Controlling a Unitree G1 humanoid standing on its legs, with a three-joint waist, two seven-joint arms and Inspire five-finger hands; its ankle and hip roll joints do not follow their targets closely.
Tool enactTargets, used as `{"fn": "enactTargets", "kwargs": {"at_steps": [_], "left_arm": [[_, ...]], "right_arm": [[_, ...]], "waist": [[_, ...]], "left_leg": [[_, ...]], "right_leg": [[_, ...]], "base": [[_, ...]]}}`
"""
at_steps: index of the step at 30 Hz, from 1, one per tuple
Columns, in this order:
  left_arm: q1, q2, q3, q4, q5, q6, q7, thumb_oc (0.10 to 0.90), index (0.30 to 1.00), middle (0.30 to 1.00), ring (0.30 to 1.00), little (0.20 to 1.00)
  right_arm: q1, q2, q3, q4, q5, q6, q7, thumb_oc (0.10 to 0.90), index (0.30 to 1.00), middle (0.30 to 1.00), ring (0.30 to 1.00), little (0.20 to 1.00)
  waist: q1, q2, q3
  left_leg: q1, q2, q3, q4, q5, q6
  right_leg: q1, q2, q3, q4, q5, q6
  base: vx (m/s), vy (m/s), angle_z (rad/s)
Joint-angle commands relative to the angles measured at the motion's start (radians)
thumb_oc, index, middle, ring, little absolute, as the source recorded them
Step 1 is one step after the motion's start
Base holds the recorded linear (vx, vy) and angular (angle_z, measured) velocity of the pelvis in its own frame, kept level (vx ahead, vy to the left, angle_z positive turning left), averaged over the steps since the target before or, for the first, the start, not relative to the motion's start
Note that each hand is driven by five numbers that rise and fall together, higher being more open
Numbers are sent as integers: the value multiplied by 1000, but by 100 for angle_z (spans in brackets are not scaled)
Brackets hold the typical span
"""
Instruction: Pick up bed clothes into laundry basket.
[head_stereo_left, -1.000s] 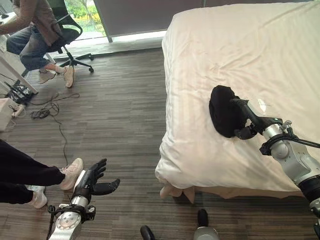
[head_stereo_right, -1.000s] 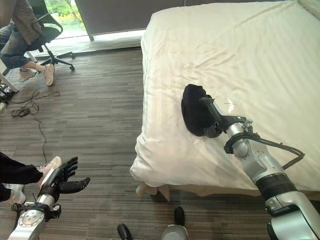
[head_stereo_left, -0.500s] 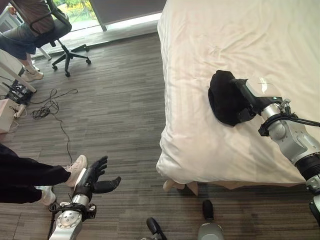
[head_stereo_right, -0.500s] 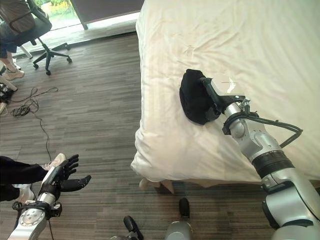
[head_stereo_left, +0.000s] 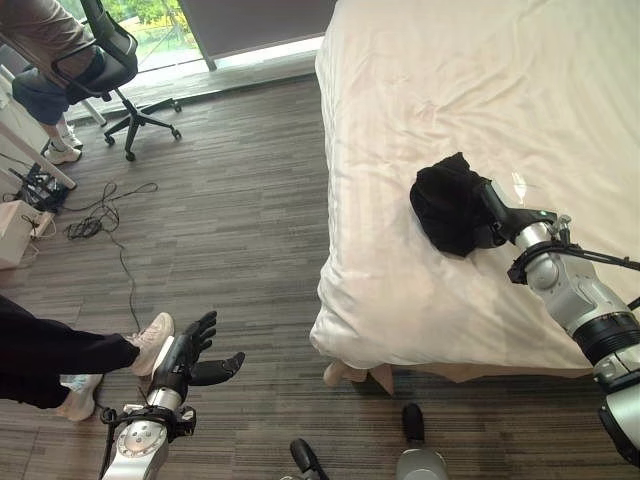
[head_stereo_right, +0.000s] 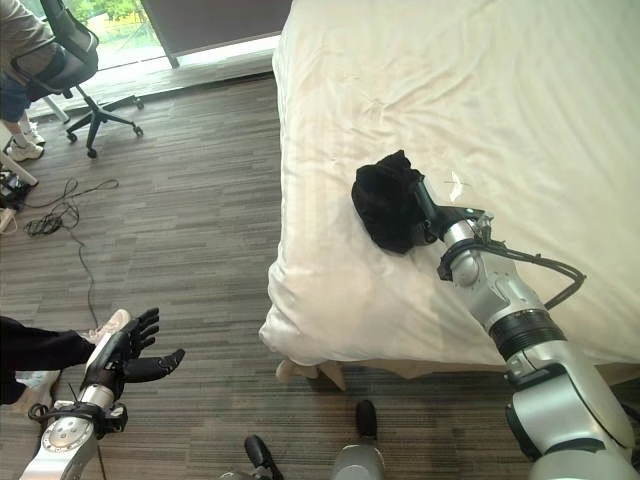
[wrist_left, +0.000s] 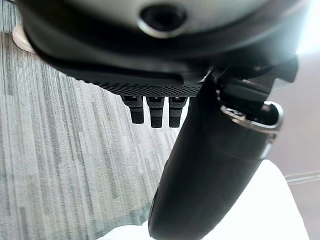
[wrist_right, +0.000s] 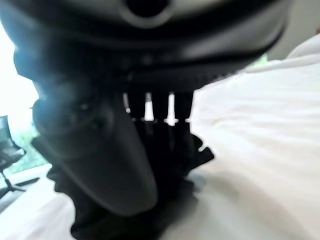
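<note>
Left hand (head_stereo_left: 185, 352), low over the wood-grain floor (head_stereo_left: 230, 230), fingers spread and relaxed, grasping nothing. White bed (head_stereo_left: 480, 110), centre to right. Black garment (head_stereo_left: 447, 204), bunched on the sheet near the bed's edge. Right hand (head_stereo_left: 492, 212), buried in the garment; whether its fingers clench cannot be told.

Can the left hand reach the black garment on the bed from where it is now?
Probably not. The left hand hangs low over the floor, open, well apart from the bed. The black garment lies on the bed at the right hand.
</note>
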Motion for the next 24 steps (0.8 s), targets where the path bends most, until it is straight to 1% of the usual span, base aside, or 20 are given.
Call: {"fn": "enactTargets", "kwargs": {"at_steps": [1,2,3,4,5,8,10,11,12,13,14,15,16,17,18,19,20,22,23,24], "left_arm": [[-66,76,44,-77,-22,-75,30,800,900,900,900,900],[-70,74,46,-72,-28,-77,32,800,900,900,900,900],[-87,66,41,-52,-27,-74,34,800,900,900,900,900],[-89,67,38,-51,-27,-74,35,800,900,900,900,900],[-96,57,38,-30,-19,-68,36,800,900,900,900,900],[-106,51,59,-15,-7,-68,46,800,900,900,900,900],[-109,56,72,-7,2,-62,44,800,900,900,900,900],[-108,59,76,0,6,-58,43,800,900,900,900,900],[-107,62,78,3,12,-53,45,800,900,900,900,900],[-114,66,74,12,19,-50,50,800,900,900,900,900],[-118,67,74,17,31,-42,49,800,900,900,900,900],[-120,68,71,17,31,-42,49,800,900,900,900,900],[-114,66,72,17,28,-39,46,800,900,900,900,900],[-85,51,80,17,27,-26,39,800,900,900,900,900],[-72,47,82,13,25,-21,36,800,900,900,900,900],[-73,47,78,12,25,-21,36,800,900,900,900,900],[-49,27,82,2,24,-12,31,800,900,900,900,900],[-39,10,76,-8,12,-6,21,800,900,900,900,900],[-38,11,73,-9,12,-5,21,800,900,900,900,900],[-36,7,67,-14,9,-4,17,800,900,900,900,900]], "right_arm": [[-121,-91,-100,-74,52,-17,-64,400,300,300,300,300],[-133,-121,-110,-81,71,-22,-62,400,300,300,300,300],[-119,-179,-151,-95,89,-24,-64,400,300,300,300,300],[-111,-181,-158,-98,89,-23,-63,400,300,300,300,300],[-67,-245,-210,-167,91,-28,-55,400,300,300,300,300],[29,-322,-311,-249,74,-29,-53,400,300,300,300,300],[136,-373,-396,-282,62,-32,-42,400,300,300,300,300],[196,-395,-453,-289,60,-30,-43,400,300,300,300,300],[244,-415,-497,-297,55,-31,-43,400,300,300,300,300],[310,-428,-560,-308,58,-30,-44,400,300,300,300,300],[393,-447,-642,-317,61,-30,-54,400,300,300,300,300],[402,-446,-650,-320,61,-30,-54,400,300,300,300,300],[425,-460,-679,-312,64,-32,-59,400,300,300,300,300],[475,-464,-720,-307,70,-40,-68,400,300,300,300,300],[507,-471,-752,-310,67,-43,-67,400,300,300,300,300],[524,-471,-767,-314,67,-43,-66,400,300,300,300,300],[575,-467,-817,-310,62,-47,-67,400,300,300,300,300],[636,-455,-867,-304,54,-49,-64,400,300,300,300,300],[649,-454,-878,-307,54,-49,-64,400,300,300,300,300],[673,-445,-902,-309,50,-49,-62,400,300,300,300,300]], "waist": [[42,-79,2],[43,-100,-7],[25,-131,-27],[29,-132,-25],[6,-159,-39],[-23,-218,-56],[-40,-257,-66],[-50,-272,-67],[-56,-280,-61],[-58,-290,-57],[-61,-301,-47],[-59,-301,-47],[-58,-310,-49],[-74,-304,-47],[-74,-304,-48],[-68,-307,-50],[-89,-301,-56],[-114,-302,-74],[-111,-304,-74],[-110,-307,-80]], "left_leg": [[54,15,-132,152,-206,-56],[79,11,-148,129,-232,-51],[110,16,-123,103,-245,-44],[115,15,-121,100,-244,-44],[146,10,-88,83,-248,-33],[198,-25,-37,34,-246,-12],[212,-32,-10,5,-238,-11],[215,-27,8,3,-238,-16],[221,-18,29,3,-232,-20],[223,-13,48,3,-223,-18],[237,-11,83,3,-220,-5],[237,-11,83,3,-220,-5],[241,-13,104,3,-217,6],[261,-1,139,3,-226,33],[263,3,159,3,-225,47],[263,-2,162,3,-228,47],[270,1,188,3,-228,72],[267,-7,225,3,-217,97],[269,-9,225,3,-219,98],[269,-16,239,4,-221,106]], "right_leg": [[-88,3,168,10,-121,34],[-89,8,181,9,-113,42],[-88,-6,180,9,-102,58],[-86,-6,182,9,-103,59],[-70,-25,176,9,-81,86],[-68,-47,186,10,-34,135],[-75,-55,172,14,18,157],[-82,-56,156,17,49,157],[-89,-62,125,27,77,157],[-104,-74,81,59,80,157],[-111,-94,-9,153,49,157],[-111,-94,-9,153,48,157],[-110,-104,-44,215,32,157],[-136,-102,-81,432,10,157],[-159,-108,-90,553,-5,157],[-170,-112,-83,570,-14,157],[-192,-125,-104,759,-40,153],[-156,-126,-143,877,-68,146],[-157,-130,-141,883,-73,146],[-148,-131,-150,916,-85,144]], "base": [[-28,68,-49],[-67,171,-45],[-59,174,-23],[-91,338,9],[-68,333,2],[-128,343,-8],[-143,184,-16],[-176,173,-18],[-208,169,-34],[-242,285,-45],[-167,209,-44],[-160,241,-57],[-178,274,-46],[-264,362,-67],[-197,273,-95],[-182,240,-112],[-163,235,-86],[-170,246,-34],[-100,132,-39],[-120,99,-75]]}}
